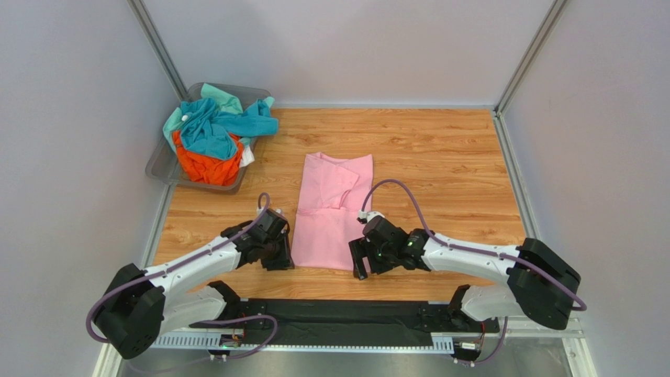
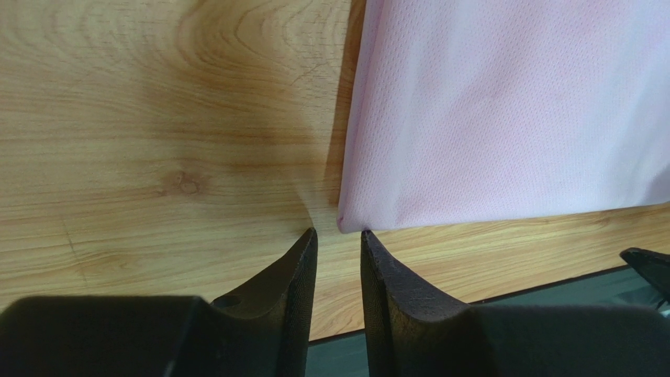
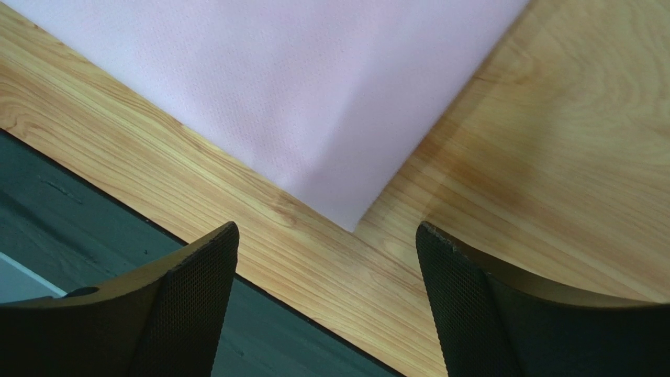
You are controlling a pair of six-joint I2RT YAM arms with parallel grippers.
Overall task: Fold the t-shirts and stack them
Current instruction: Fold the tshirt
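Note:
A pink t-shirt lies flat in the middle of the wooden table, folded lengthwise into a narrow strip with a sleeve turned over on top. My left gripper sits low at the shirt's near left corner. In the left wrist view its jaws stand a narrow gap apart with nothing between them, and the shirt corner lies just beyond the tips. My right gripper is at the near right corner. In the right wrist view it is wide open and empty above the shirt corner.
A clear plastic bin stands at the back left, holding crumpled teal and orange shirts. The dark mounting rail runs along the table's near edge just on the near side of both grippers. Grey walls enclose the table.

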